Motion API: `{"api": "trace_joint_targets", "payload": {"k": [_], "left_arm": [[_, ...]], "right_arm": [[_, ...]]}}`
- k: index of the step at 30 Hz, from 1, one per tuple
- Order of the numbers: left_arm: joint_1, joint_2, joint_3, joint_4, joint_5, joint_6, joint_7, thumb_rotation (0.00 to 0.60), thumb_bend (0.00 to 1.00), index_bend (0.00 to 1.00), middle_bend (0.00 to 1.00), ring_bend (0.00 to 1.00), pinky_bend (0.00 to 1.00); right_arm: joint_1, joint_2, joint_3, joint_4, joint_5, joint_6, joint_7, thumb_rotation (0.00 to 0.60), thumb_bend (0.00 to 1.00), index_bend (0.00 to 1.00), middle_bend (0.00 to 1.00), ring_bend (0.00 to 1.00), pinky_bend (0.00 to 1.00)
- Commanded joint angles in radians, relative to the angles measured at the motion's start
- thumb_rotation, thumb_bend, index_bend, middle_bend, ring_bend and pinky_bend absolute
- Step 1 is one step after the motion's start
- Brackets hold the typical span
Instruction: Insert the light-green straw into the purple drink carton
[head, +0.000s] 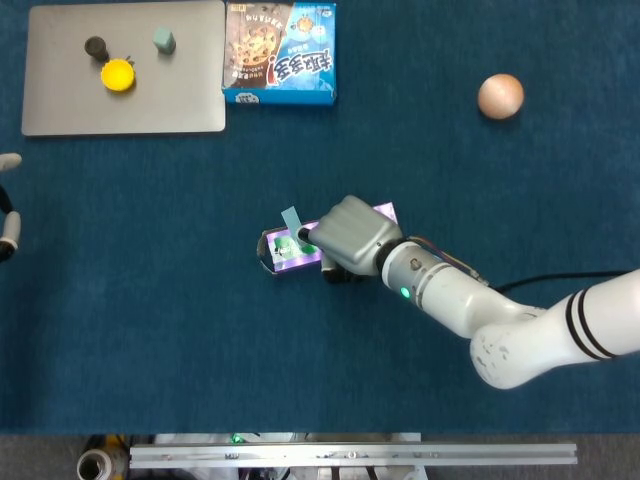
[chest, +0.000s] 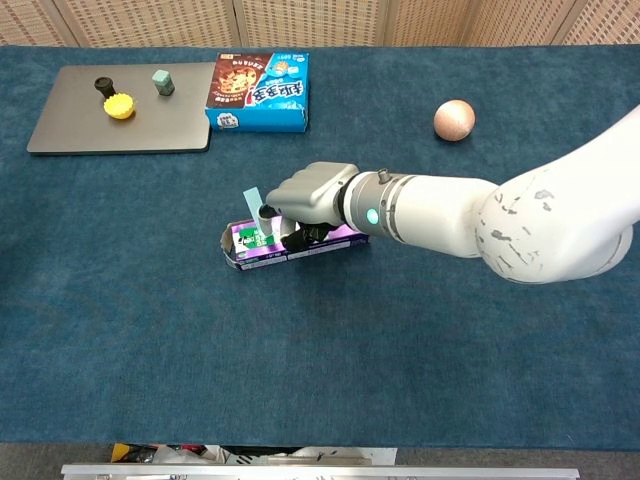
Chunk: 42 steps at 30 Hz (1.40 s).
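Chest view: purple carton (chest: 262, 247) lies flat.

Purple drink carton (chest: 262, 247) lying flat on its side, light-green straw (chest: 252, 198) slanting above it

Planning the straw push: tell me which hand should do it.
Right. The right hand already pinches the light-green straw over the lying purple drink carton. The left hand is raised at the table's left side, holding nothing.

Carton (chest: 262, 247) lay flat mid-table, right hand (chest: 305, 196) over it; cookie box (chest: 259, 92) behind, laptop (chest: 70, 132) far left, ball (chest: 454, 120) right.
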<state>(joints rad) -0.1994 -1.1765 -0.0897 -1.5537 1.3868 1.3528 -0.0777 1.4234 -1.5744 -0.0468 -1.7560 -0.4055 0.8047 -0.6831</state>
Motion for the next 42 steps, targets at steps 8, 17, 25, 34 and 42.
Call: {"api": "trace_joint_targets", "payload": {"k": [8, 17, 25, 34, 42], "left_arm": [[0.001, 0.001, 0.0, -0.004, -0.001, -0.001, 0.005, 0.6, 0.43, 0.23, 0.54, 0.55, 0.76], [0.006, 0.004, -0.003, 0.001, -0.006, 0.005, -0.004, 0.6, 0.43, 0.23, 0.54, 0.55, 0.76], [0.006, -0.003, -0.011, 0.028, -0.013, 0.004, -0.027, 0.6, 0.43, 0.23, 0.54, 0.54, 0.76], [0.008, -0.027, -0.012, 0.083, -0.006, 0.016, -0.031, 0.6, 0.43, 0.23, 0.53, 0.51, 0.75], [0.02, -0.034, -0.015, 0.071, 0.015, 0.062, -0.01, 0.6, 0.42, 0.23, 0.52, 0.5, 0.7]], "right_arm": [[0.009, -0.021, -0.007, 0.02, 0.005, -0.011, -0.008, 0.241, 1.0, 0.26, 1.0, 1.0, 1.0], [-0.031, 0.041, 0.012, -0.041, -0.06, 0.036, 0.038, 0.246, 1.0, 0.26, 1.0, 1.0, 1.0], [-0.177, 0.222, -0.044, -0.183, -0.241, 0.208, 0.095, 0.348, 1.0, 0.26, 1.0, 1.0, 1.0], [-0.427, 0.41, -0.172, -0.262, -0.435, 0.466, 0.145, 0.379, 0.74, 0.26, 1.0, 0.95, 0.9], [-0.646, 0.496, -0.236, -0.21, -0.524, 0.619, 0.248, 0.393, 0.52, 0.26, 0.76, 0.71, 0.87]]}}
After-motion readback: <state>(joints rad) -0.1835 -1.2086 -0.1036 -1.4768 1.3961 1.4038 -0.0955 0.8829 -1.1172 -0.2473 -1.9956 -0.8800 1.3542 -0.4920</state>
